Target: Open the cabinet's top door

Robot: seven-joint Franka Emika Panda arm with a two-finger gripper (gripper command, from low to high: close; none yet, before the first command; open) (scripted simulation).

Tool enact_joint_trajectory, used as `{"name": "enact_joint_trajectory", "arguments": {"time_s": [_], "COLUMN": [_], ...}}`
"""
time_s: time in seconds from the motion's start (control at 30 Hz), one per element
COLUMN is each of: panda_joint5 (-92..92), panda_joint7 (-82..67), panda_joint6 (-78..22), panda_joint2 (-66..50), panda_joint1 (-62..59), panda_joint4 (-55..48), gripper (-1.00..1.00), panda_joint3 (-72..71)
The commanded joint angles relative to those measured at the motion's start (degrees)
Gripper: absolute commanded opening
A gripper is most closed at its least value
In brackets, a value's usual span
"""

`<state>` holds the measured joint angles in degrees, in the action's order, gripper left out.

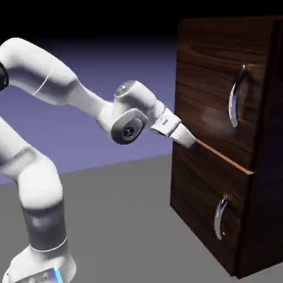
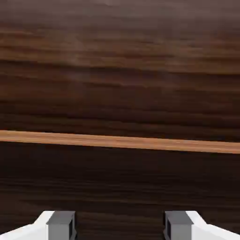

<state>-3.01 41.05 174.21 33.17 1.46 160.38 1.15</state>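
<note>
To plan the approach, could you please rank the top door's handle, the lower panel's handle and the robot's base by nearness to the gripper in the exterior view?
1. Top door's handle: right, upper.
2. Lower panel's handle: right, lower.
3. Robot's base: bottom left.

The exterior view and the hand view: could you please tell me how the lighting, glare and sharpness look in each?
Exterior view: bright highlights on the silver handles, a faint hazy sheen on the top door, the cabinet's right side in deep shade; hand view: dim overall, hazy pale patches on the upper wood, its grain soft, and the panel below the light strip nearly black.
</note>
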Motion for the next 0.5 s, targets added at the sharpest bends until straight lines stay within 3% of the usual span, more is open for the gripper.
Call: {"name": "enact_joint_trajectory", "arguments": {"time_s": [0.0, 0.47], "panda_joint5": [-2.50, -37.38], "panda_joint7": [-1.17, -17.50], "panda_joint6": [0.17, 2.49], "panda_joint2": [0.43, 6.41], "panda_joint1": [0.64, 9.60], "panda_joint4": [-0.52, -7.75], "gripper": [0.00, 0.00], "panda_joint3": [0.95, 14.26]}}
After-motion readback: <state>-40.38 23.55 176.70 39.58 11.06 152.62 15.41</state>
